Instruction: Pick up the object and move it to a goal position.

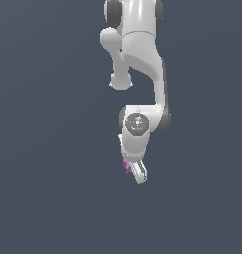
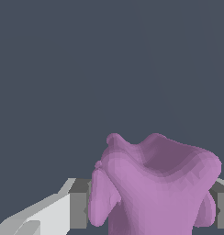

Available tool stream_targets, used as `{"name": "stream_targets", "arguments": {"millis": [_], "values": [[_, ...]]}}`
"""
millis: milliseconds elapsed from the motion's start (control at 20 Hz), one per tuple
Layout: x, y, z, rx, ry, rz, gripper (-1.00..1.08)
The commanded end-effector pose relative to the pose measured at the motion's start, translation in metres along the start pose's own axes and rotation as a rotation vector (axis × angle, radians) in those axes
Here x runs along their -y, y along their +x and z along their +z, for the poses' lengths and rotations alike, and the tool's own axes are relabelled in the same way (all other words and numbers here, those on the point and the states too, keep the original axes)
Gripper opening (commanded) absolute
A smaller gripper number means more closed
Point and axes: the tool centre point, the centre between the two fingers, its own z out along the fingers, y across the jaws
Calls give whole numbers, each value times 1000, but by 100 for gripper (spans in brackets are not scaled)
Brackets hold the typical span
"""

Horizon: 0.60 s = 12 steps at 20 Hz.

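The object, a small purple-pink spiky lump (image 1: pixel 126 165), shows as a sliver beside the white gripper (image 1: pixel 138 173) in the exterior view, mostly hidden by the fingers. In the wrist view the purple-pink lump (image 2: pixel 153 188) fills the space between the two grey finger pads (image 2: pixel 78 209), which press on its two sides. The gripper is shut on it. The white arm (image 1: pixel 140 54) hangs down from the top of the exterior view, with the gripper at its lower end.
A plain dark grey-blue surface (image 1: pixel 48 149) fills the rest of both views. No other objects, containers or edges show.
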Motion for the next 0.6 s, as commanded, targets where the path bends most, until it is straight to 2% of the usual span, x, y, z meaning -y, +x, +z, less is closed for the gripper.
{"name": "stream_targets", "arguments": {"millis": [0,550], "values": [[0,0,0,0,0,0,-100],[-12,1,-1,0,0,-1,-100]]}}
